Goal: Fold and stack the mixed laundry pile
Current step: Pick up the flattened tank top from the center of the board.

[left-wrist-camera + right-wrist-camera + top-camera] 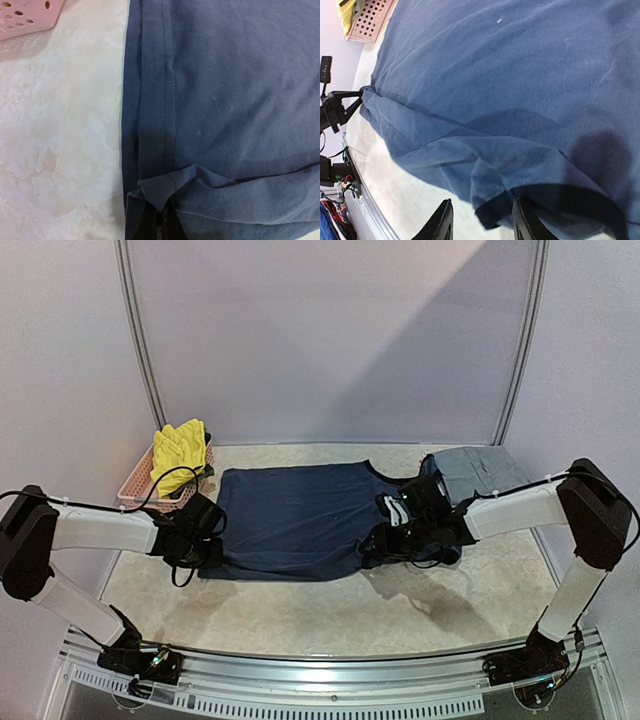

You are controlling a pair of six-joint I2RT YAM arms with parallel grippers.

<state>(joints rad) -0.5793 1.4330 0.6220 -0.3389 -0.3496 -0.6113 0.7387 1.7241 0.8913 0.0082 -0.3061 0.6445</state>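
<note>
A navy blue top [300, 520] is seen spread flat across the middle of the table [300, 625], its neck turned toward the right edge and its hem toward the left edge. The hem corner nearest the table's near edge is pinched up into a small peak by the left pincer [208, 545], which is closed tight on the cloth. The right pincer [485, 222] is held low over the near side of the top toward the right edge, its fingers [443, 222] parted to a moderate width, with a loose fold of the top's edge lying between them, ungripped. Folded grey trousers [475, 472] are laid by the far right corner, just beside the top. A bright yellow garment [180, 452] is draped in a pink basket [135, 488] at the far left corner.
</note>
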